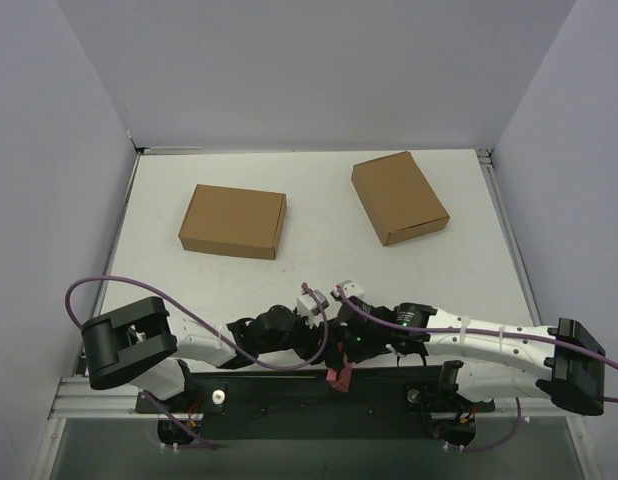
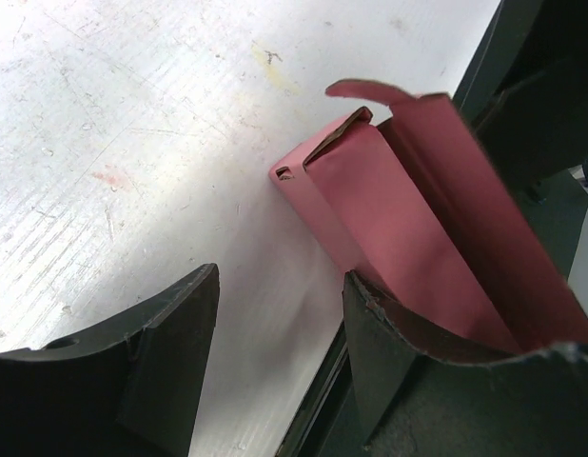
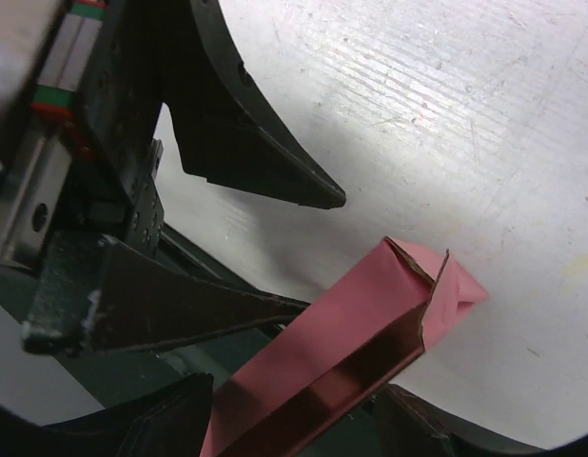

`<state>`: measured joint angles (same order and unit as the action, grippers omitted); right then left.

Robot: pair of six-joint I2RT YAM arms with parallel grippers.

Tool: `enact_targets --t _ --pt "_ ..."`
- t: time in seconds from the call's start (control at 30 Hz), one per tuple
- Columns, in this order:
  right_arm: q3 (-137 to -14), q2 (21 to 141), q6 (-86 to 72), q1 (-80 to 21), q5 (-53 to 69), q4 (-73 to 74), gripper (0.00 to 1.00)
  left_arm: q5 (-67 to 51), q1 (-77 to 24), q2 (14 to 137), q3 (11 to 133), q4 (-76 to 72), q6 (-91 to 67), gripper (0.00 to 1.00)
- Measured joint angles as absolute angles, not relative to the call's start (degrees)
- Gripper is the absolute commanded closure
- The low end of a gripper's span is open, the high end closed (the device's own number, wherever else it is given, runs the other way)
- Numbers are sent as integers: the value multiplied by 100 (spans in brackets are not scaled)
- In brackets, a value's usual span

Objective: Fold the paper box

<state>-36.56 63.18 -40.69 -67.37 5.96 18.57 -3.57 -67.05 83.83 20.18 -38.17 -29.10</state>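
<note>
Together both arms fold low at the white table's near edge. There the left gripper gapes empty, while the right gripper clasps one pink thin-card paper box. Two brown cardboard boxes lie beyond.

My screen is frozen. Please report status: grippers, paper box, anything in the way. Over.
Left gripper open, empty. Right gripper shut on paper box, end flap open. Brown boxes far back, not in way.

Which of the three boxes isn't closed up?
The pink paper box, its end flap open. The left brown box and right brown box are shut.
</note>
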Motion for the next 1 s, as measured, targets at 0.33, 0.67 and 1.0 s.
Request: enact_targets --t 0.33,0.67,1.0 --pt "-4209 7048 -4482 -7022 71 2276 36 -368 -6705 8534 2040 -3924 -2939 36" --pt "-4556 7290 -4595 -7179 -185 2547 56 -263 -6698 8305 1973 -3813 -3000 35" --pt "-4421 6543 -4648 -7124 -650 2766 75 -364 -6418 6840 1791 -3564 -2974 31"
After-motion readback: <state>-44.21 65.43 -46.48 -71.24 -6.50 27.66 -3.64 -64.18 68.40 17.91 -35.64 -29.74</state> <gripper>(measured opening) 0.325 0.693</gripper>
